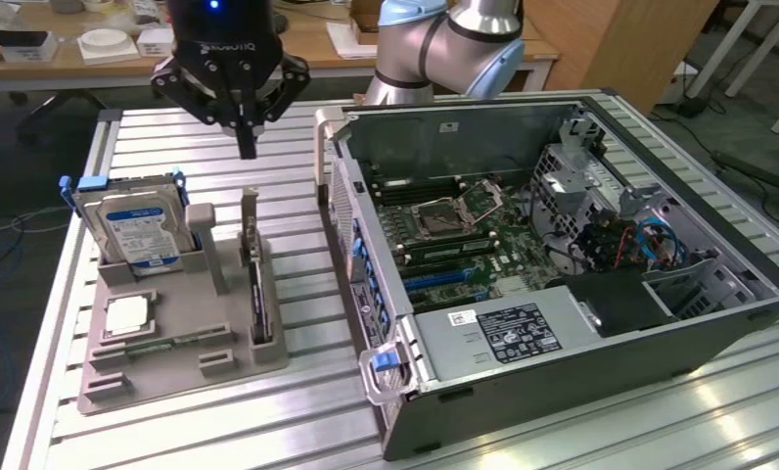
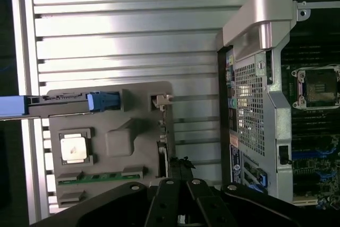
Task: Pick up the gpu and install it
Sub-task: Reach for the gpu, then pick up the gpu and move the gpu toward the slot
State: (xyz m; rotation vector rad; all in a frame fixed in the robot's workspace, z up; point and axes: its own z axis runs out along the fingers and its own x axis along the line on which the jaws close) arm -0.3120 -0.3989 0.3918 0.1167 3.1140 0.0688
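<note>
The gpu is a slim dark card standing on edge in a slot of the grey parts holder, with its silver bracket end pointing up. My gripper hangs in the air above the far end of the card, apart from it, its fingers shut with nothing between them. In the wrist view the gpu appears edge-on just beyond my gripper. The open computer case lies on the exterior view's right, with its motherboard exposed.
The grey holder also carries a silver hard drive in a blue caddy, a processor chip and a green memory stick. Everything rests on a slatted metal table. A cluttered desk stands behind.
</note>
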